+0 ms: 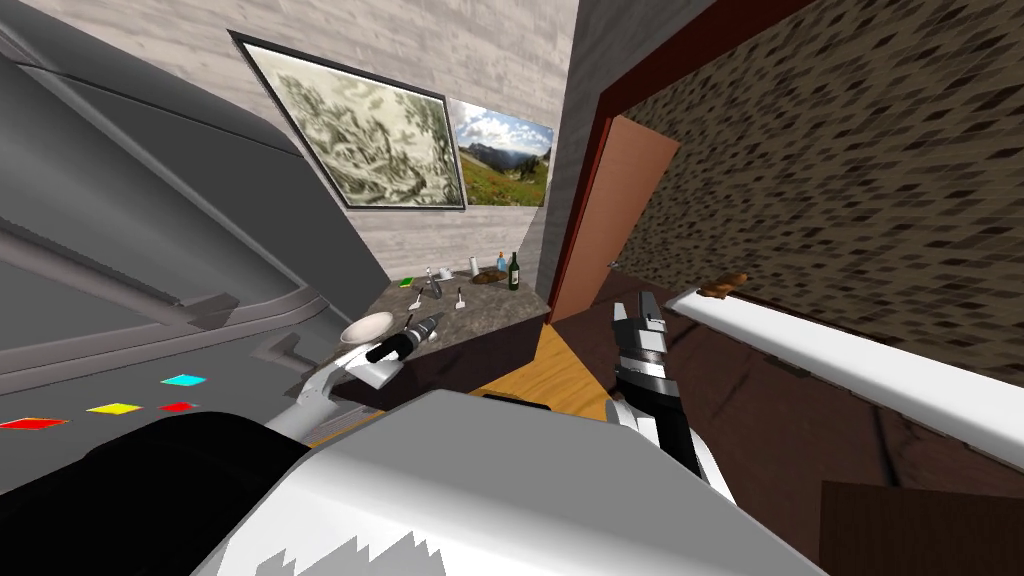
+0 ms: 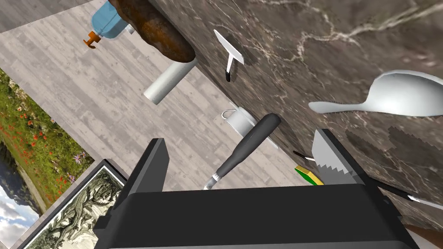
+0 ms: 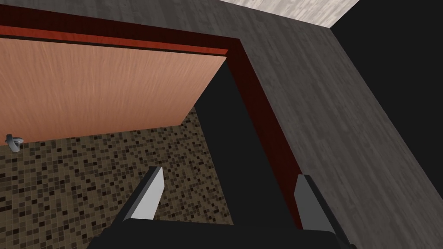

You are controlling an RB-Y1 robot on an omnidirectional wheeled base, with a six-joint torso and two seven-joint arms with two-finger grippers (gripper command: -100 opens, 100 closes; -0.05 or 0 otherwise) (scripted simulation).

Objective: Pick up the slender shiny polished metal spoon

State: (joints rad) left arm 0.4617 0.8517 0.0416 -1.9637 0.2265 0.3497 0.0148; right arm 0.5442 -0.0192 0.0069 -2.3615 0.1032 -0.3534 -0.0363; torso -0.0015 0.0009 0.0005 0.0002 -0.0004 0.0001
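Observation:
A pale grey spoon (image 2: pixel 389 95) lies flat on the dark marbled countertop (image 2: pixel 329 39), its handle pointing toward the wall. My left gripper (image 2: pixel 240 142) hovers over the counter, open and holding nothing; the spoon is beyond and to the side of one finger (image 2: pixel 331 160). In the head view the left gripper (image 1: pixel 425 325) is over the near end of the counter (image 1: pixel 480 318), beside a white bowl (image 1: pixel 367 327). My right gripper (image 1: pixel 632 312) is raised by the doorway, and its wrist view shows it open (image 3: pixel 230 174) and empty.
Also on the counter are a dark-handled tool (image 2: pixel 248 147), a white scraper (image 2: pixel 229 54), a mug (image 2: pixel 238 120), a paper roll (image 2: pixel 168 82), a blue bottle (image 2: pixel 106 23), a brown lump (image 2: pixel 155 28), a green-yellow sponge (image 2: pixel 309 175) and a green bottle (image 1: pixel 513 272). An open brown door (image 1: pixel 610 220) is right of the counter.

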